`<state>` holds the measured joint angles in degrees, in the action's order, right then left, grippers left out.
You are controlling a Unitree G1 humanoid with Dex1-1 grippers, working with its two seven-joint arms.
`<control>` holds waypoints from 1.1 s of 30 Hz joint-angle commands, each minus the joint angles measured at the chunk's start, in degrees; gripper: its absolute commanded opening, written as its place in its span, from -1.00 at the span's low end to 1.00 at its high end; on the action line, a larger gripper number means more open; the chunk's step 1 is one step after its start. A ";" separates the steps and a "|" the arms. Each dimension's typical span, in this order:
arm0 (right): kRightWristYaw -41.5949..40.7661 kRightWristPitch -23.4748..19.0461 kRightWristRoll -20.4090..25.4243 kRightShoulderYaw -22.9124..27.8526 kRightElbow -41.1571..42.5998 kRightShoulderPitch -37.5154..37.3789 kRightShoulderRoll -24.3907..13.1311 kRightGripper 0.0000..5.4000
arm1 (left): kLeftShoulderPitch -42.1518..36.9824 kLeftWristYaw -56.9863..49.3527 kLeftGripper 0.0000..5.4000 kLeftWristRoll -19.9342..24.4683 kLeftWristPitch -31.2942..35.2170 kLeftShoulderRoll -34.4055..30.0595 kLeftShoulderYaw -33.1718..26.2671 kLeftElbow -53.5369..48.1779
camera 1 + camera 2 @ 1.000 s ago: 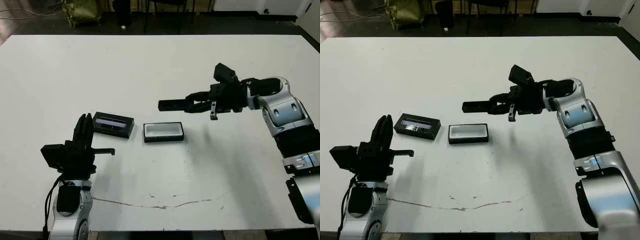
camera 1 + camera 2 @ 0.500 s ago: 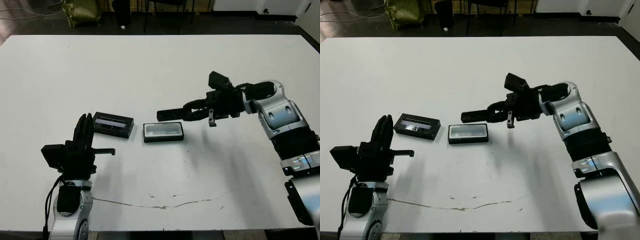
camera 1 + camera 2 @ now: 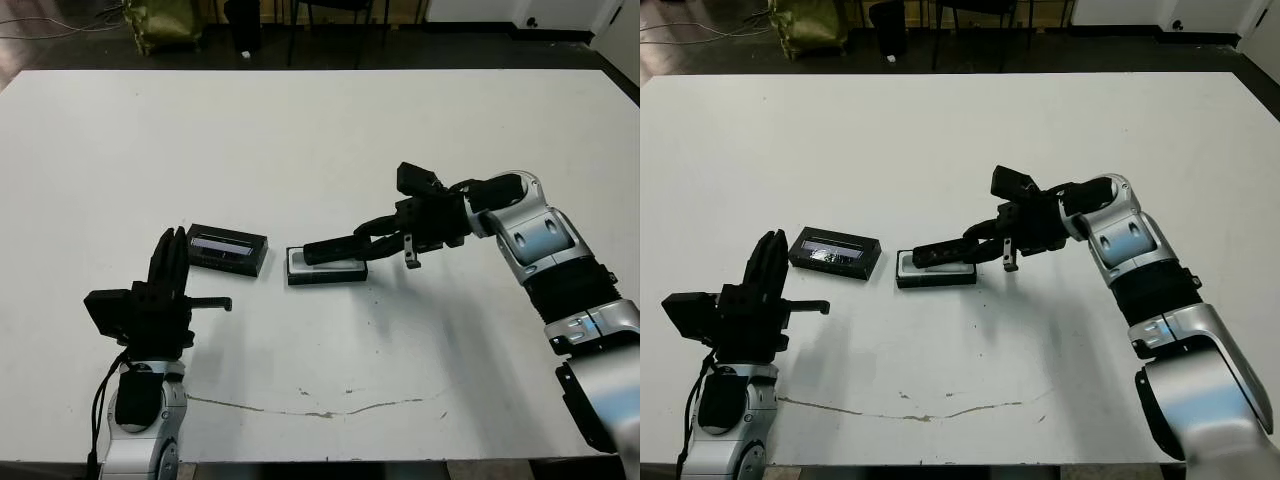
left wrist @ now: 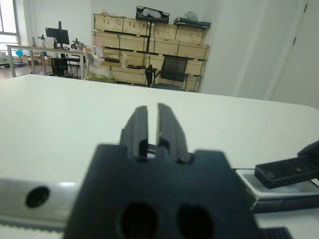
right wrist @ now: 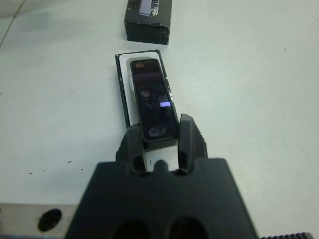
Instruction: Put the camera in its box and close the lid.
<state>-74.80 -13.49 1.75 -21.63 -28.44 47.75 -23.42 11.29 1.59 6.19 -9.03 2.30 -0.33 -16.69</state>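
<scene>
1. Right gripper (image 5: 159, 142): clamped on one end of the camera (image 5: 153, 104), one black finger on each long side; arm stretched out from the right toward the table's middle.
2. Camera: slim black bar, held lengthwise directly over the box (image 3: 327, 266), slightly tilted, free end reaching toward the box's far end. Glossy top face up, small bluish glint near mid-length. Whether resting on the lining or just above it: cannot tell.
3. Box: black tray with white lining, open, flat on the white table (image 3: 320, 150) near its middle; lining visible along one side of the camera.
4. Lid (image 3: 227, 248): black, pale grey strip on top, flat on the table just beside the box on the robot's left, not touching it.
5. Left gripper (image 4: 153, 128): fingers nearly together, a narrow gap only, nothing between them; raised near the table's front left edge, well apart from the lid.
</scene>
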 commanded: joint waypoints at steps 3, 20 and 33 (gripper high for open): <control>-0.11 -0.25 -0.98 -0.56 -0.53 0.31 0.46 -0.98 | 0.75 -0.04 -1.00 -0.27 0.24 -0.11 -0.09 0.89; 1.01 1.38 -3.87 -1.36 -1.33 0.65 2.40 -0.98 | 1.10 -0.13 -1.00 -0.36 0.23 -0.04 0.05 0.67; 1.60 -0.05 -5.03 -2.05 -0.71 0.24 3.98 -0.98 | 1.30 0.10 -1.00 -0.01 -0.97 0.00 -0.12 1.54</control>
<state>-73.63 -12.65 -2.79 -22.94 -29.30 48.02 -19.85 11.49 1.74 6.25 -10.18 2.30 -0.24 -16.09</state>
